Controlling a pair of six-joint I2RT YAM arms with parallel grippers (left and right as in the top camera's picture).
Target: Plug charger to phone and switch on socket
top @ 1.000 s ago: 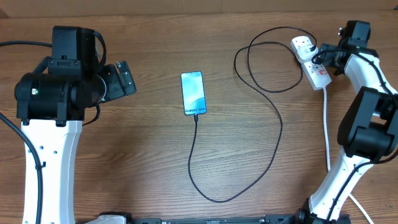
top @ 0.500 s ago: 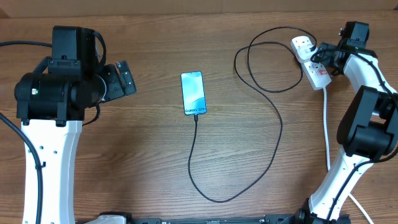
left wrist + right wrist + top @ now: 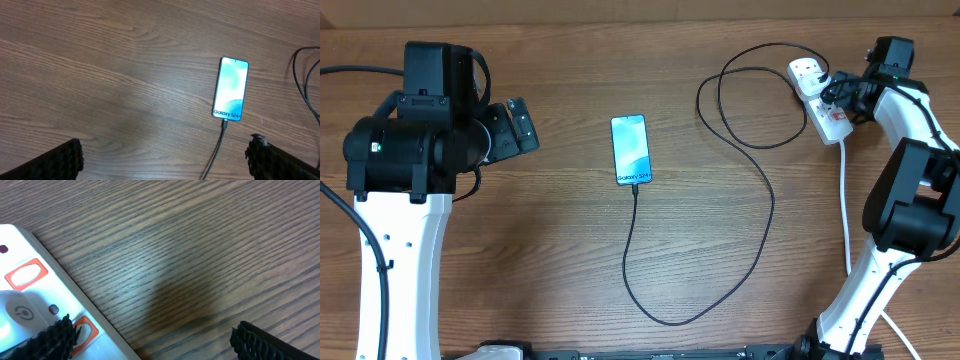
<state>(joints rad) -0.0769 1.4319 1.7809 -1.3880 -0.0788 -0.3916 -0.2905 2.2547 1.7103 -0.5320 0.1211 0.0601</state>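
Barely shifted, right gripper (image 3: 152, 330) spread open over socket (image 3: 832, 125), upper right | strip runs diagonally | red switch (image 3: 86, 330) beside finger at lower left | left gripper (image 3: 165, 150) distant, open.

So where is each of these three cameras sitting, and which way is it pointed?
Overhead: above the table, looking straight down on the phone, charger, socket, left arm and right arm.
Left wrist: on the left arm, facing the phone; its fingers at the bottom corners.
Right wrist: on the right arm, close over the socket; its fingers at the bottom edge.
Shared: overhead and left wrist both show the phone; overhead and right wrist, the socket.
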